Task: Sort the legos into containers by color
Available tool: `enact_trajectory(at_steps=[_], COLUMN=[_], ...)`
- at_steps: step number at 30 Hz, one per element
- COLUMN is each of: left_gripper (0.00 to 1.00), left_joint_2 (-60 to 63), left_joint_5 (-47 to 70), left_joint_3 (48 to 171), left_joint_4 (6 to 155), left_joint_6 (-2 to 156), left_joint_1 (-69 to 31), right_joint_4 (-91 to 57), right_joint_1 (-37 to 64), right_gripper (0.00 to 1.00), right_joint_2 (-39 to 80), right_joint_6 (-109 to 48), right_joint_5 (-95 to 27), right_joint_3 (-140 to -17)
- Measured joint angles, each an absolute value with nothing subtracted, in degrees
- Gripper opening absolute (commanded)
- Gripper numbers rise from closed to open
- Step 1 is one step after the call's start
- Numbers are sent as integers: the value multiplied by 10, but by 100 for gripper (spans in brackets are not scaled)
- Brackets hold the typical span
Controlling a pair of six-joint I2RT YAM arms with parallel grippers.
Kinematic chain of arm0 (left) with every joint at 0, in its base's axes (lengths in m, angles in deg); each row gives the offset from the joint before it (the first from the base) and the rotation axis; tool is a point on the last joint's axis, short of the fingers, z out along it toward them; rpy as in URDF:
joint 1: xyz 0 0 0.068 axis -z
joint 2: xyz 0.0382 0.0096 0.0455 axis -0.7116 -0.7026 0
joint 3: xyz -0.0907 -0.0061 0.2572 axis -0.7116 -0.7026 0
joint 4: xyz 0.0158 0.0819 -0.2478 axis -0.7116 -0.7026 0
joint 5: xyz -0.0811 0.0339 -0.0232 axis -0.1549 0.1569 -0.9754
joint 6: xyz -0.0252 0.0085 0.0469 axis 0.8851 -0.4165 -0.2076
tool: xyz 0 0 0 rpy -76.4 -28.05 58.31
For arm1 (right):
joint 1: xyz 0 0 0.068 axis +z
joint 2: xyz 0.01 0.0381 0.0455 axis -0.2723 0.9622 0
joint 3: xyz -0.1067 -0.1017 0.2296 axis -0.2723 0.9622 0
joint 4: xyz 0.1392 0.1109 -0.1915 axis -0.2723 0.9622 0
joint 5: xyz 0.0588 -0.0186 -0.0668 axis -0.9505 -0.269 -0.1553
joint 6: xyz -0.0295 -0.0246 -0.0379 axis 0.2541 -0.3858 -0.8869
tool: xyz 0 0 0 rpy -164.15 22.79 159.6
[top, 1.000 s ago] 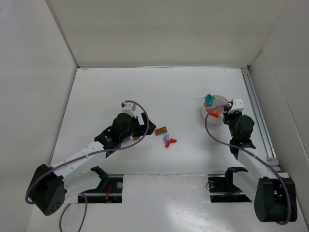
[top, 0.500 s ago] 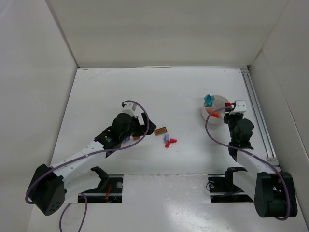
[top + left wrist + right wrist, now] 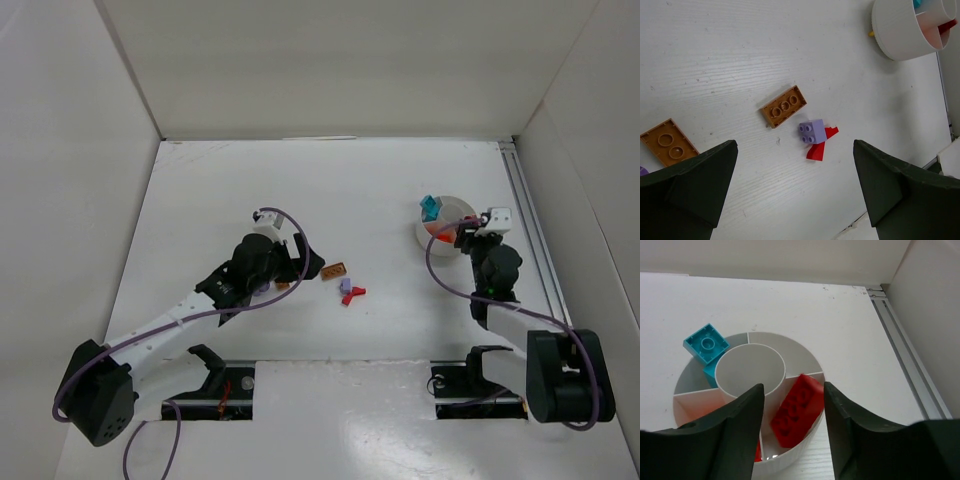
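The white divided bowl [image 3: 458, 206] stands at the right; its wall shows in the right wrist view [image 3: 800, 452]. A red brick [image 3: 797, 410] lies in its right compartment, and teal bricks [image 3: 706, 344] sit at the far left rim. My right gripper [image 3: 794, 435] is open over the bowl's near edge, with the red brick free between its fingers. My left gripper [image 3: 795, 195] is open and empty, well above the table. Ahead of it lie a brown brick [image 3: 784, 106], a purple brick [image 3: 812, 132] against a red piece [image 3: 819, 147], and a brown plate [image 3: 668, 142].
A metal rail [image 3: 530, 230] runs along the table's right edge, to the right of the bowl. White walls enclose the table on three sides. A small red-orange bit [image 3: 757, 452] lies in the bowl's near compartment. The bowl also shows at the top right of the left wrist view [image 3: 895, 35].
The right gripper has let go of a red brick, which now lies in the bowl, and its wrist has shifted slightly by the bowl. The left arm has not moved.
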State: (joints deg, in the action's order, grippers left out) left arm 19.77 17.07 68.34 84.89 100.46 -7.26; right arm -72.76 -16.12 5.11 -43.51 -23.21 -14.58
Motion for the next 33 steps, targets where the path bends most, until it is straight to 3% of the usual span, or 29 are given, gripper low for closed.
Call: enact_trajectory(at_steps=[3, 7, 11, 16, 20, 24, 28, 33], left_gripper=[100, 100, 100, 100, 100, 100, 100, 100], left_joint_2=[199, 202, 206, 221, 238, 267, 292, 315], left_joint_5=[171, 170, 168, 167, 168, 172, 178, 185], left_joint_3=[683, 683, 683, 683, 683, 679, 669, 658], left_joint_4=[849, 848, 848, 830, 802, 781, 757, 732], left_joint_6=[1005, 1005, 1006, 1015, 1033, 1052, 1062, 1067], left_joint_1=[-73, -73, -73, -73, -73, -73, -73, -73], right_joint_4=[-714, -677, -612, -403, -253, -149, -86, -59], right_joint_1=[-161, -161, -161, -161, -113, 46, 200, 304], right_gripper=[65, 67, 78, 92, 92, 92, 87, 86], right_joint_2=[19, -52, -141, -186, -142, -80, 25, 159], right_joint_6=[-430, -431, -453, -549, -646, -707, -752, -786], right_joint_5=[-232, -229, -233, -308, -385, -400, -410, -407], right_joint_3=[-141, -141, -146, -257, -363, -383, -390, -416])
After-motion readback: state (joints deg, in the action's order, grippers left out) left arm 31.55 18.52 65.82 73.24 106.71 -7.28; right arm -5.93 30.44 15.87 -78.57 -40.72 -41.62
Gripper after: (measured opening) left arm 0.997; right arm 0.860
